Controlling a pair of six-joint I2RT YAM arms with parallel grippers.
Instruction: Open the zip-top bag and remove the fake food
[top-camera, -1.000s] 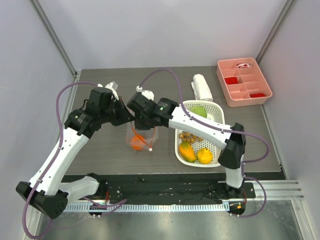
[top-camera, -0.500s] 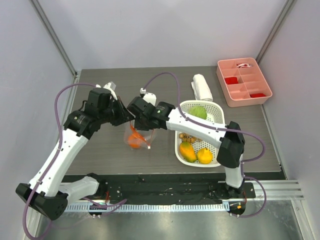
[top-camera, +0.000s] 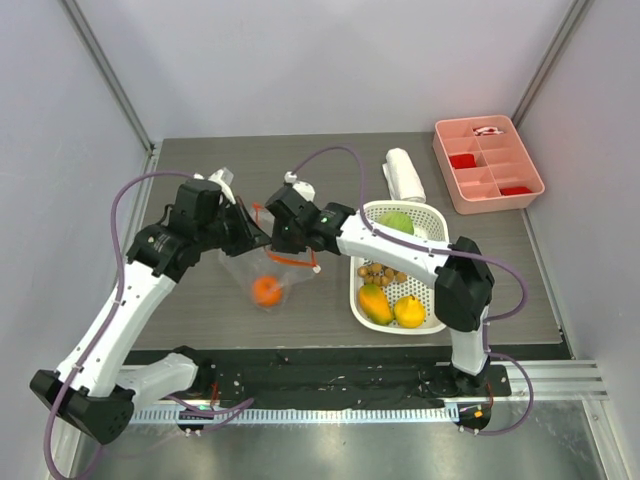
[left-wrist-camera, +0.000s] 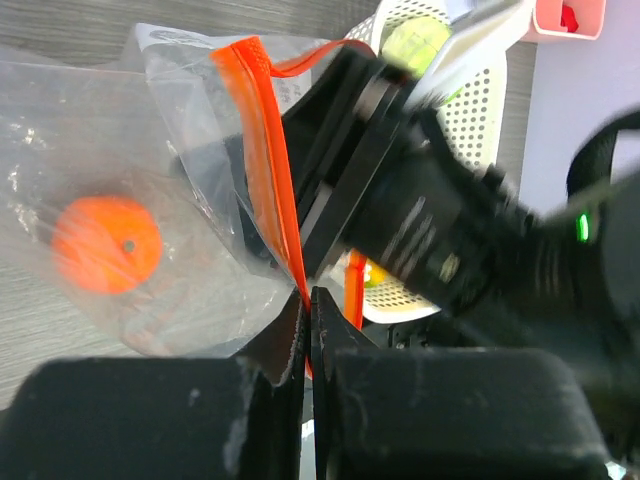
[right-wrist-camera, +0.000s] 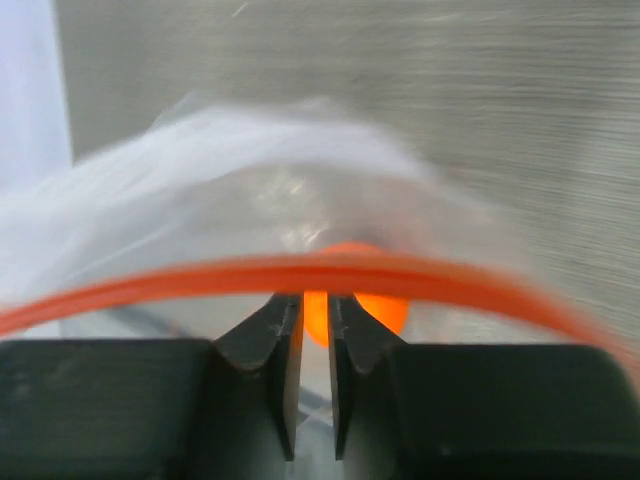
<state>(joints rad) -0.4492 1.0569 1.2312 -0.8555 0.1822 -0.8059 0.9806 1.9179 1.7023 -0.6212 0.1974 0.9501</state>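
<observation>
The zip-top bag (top-camera: 240, 272) hangs over the table between my two grippers, its orange-red zip strip (top-camera: 292, 260) spread apart at the mouth. An orange (top-camera: 265, 290) lies inside it, also seen in the left wrist view as the orange (left-wrist-camera: 106, 244) behind clear plastic. My left gripper (left-wrist-camera: 307, 295) is shut on one side of the zip strip (left-wrist-camera: 270, 170). My right gripper (right-wrist-camera: 315, 300) has its jaws a narrow gap apart. The other side of the strip (right-wrist-camera: 320, 272) runs just across its tips, with the orange (right-wrist-camera: 375, 305) beyond. More fake food lies in the white basket.
The white perforated basket (top-camera: 356, 292) right of the bag holds a green fruit (top-camera: 397, 222), brown grapes (top-camera: 378, 272), a mango (top-camera: 373, 303) and a lemon (top-camera: 409, 311). A white roll (top-camera: 404, 173) and a pink compartment tray (top-camera: 487, 165) stand at the back right.
The bag's mouth has been pulled wider and the bag has spread out to the left. My right gripper's jaws, shut before, now stand slightly apart. The left grip is unchanged.
</observation>
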